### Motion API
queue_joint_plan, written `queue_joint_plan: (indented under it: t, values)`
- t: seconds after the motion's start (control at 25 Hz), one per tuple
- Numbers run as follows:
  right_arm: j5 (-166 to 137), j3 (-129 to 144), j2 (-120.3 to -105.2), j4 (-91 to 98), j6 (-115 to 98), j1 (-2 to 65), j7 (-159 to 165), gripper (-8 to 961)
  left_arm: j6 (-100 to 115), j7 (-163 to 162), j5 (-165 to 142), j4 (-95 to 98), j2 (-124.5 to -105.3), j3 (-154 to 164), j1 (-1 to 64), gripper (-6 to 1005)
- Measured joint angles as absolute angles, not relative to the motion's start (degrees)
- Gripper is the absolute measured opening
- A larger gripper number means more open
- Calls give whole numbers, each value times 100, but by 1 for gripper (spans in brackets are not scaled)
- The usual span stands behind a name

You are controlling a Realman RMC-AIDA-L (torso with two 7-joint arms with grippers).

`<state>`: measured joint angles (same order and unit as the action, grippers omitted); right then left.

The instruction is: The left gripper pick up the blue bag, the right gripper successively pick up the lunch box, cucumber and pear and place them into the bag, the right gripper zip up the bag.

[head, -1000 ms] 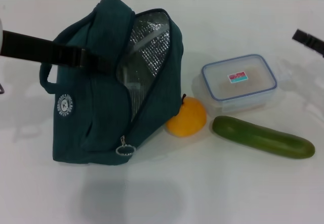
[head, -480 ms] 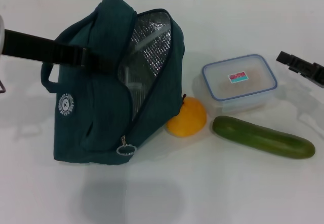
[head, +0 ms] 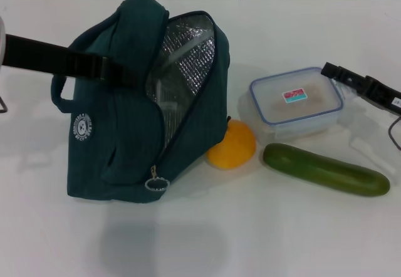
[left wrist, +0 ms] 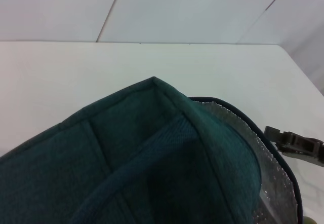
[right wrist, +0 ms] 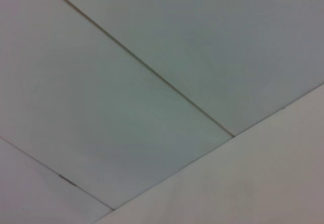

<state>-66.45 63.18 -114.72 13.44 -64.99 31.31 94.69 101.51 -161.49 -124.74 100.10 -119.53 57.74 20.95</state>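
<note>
The left gripper [head: 122, 75] grips the fabric bag [head: 119, 145], foil lining showing. The right gripper [head: 332, 72], jaw state unclear, hovers at the clear, round-cornered box [head: 296, 102]; smooth cucumber [head: 324, 169] and round pear [head: 232, 145] lie nearby.

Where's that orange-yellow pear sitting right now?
In the head view the pear sits on the table near the middle, tucked against the blue bag on its left, with the cucumber to its right and the lunch box behind it.

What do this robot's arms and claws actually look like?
Both look black and angular. The left gripper ends a long flat black bar with a blocky joint. The right gripper is a slim black piece, with a small pale label and a thin dark cable looping behind it.
</note>
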Motion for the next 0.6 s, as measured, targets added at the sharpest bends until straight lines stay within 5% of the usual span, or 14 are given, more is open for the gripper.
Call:
queue_joint_plan:
  t: [0.48, 0.6]
  values:
    - [-6619, 6315, -11513, 1220, -6639, 3127, 9622, 755, 10151, -16100, -12475, 10004, -11953, 5774, 2100, 42]
    - [-6606, 6303, -11513, 1214, -6703, 3105, 9660, 624, 10151, -16098, -12473, 10000, -11953, 5774, 2101, 42]
